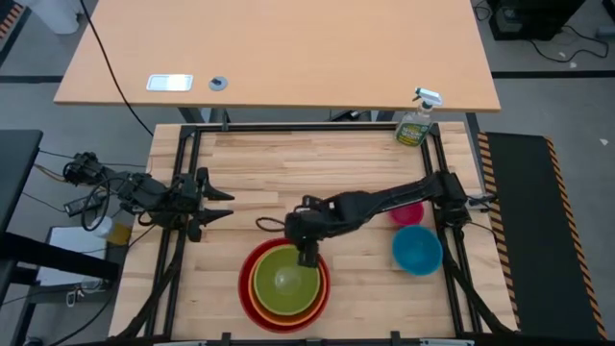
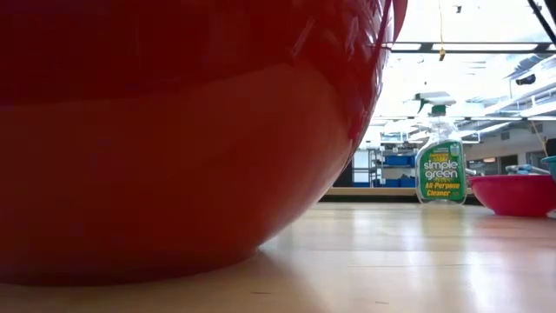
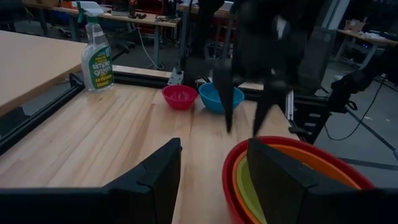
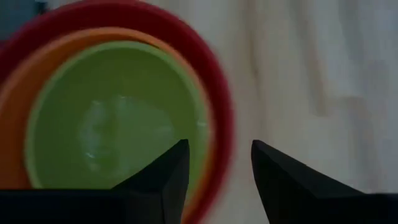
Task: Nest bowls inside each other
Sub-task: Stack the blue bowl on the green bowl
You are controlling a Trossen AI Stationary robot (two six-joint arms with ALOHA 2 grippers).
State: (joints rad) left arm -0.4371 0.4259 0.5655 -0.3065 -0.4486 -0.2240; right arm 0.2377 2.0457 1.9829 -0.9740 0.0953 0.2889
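The red bowl point(image 1: 244, 288) stands on its base near the table's front edge, at the middle. The orange bowl point(image 1: 256, 277) sits inside it, and the green bowl point(image 1: 285, 279) sits inside the orange one. My right gripper point(image 1: 309, 258) hangs open over the stack's far rim, pointing steeply down. One finger is above the green bowl point(image 4: 112, 118) and the other is outside the red rim point(image 4: 217, 106), both apart from the bowls. The blue bowl point(image 1: 417, 250) and the pink bowl point(image 1: 407, 213) stand on the table at the right. My left gripper point(image 1: 219, 204) waits open at the left.
A green spray bottle point(image 1: 416, 122) stands upright at the far right corner. A dark metal frame point(image 1: 288, 128) runs round the tabletop. Bare wood lies between the stack and the far edge. In the low view the red bowl's wall point(image 2: 174, 139) blocks the left half.
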